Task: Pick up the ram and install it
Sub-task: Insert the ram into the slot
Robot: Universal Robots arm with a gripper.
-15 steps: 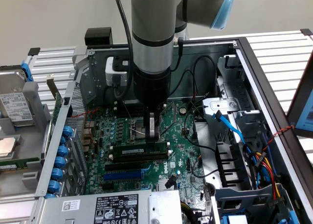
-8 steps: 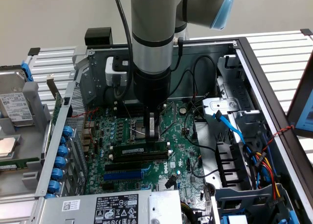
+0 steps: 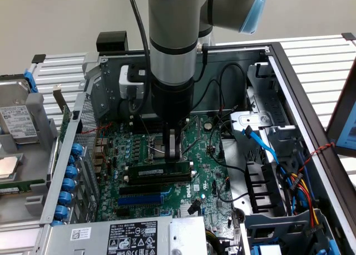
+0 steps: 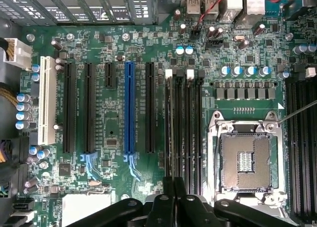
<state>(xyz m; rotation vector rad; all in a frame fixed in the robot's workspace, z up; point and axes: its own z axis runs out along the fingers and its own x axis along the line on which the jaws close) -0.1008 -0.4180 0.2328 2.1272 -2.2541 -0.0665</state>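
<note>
Ram stood on edge in a black DIMM slot beside the CPU socket, mid-motherboard. Tool hung just over it, fingers pressed together. We judged seating wants straight, even downward pressure until both end clips latch.

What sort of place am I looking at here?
Probably a computer assembly or repair bench: an open desktop case with its motherboard exposed, a hard drive off to one side, and a robot arm reaching in.
</note>
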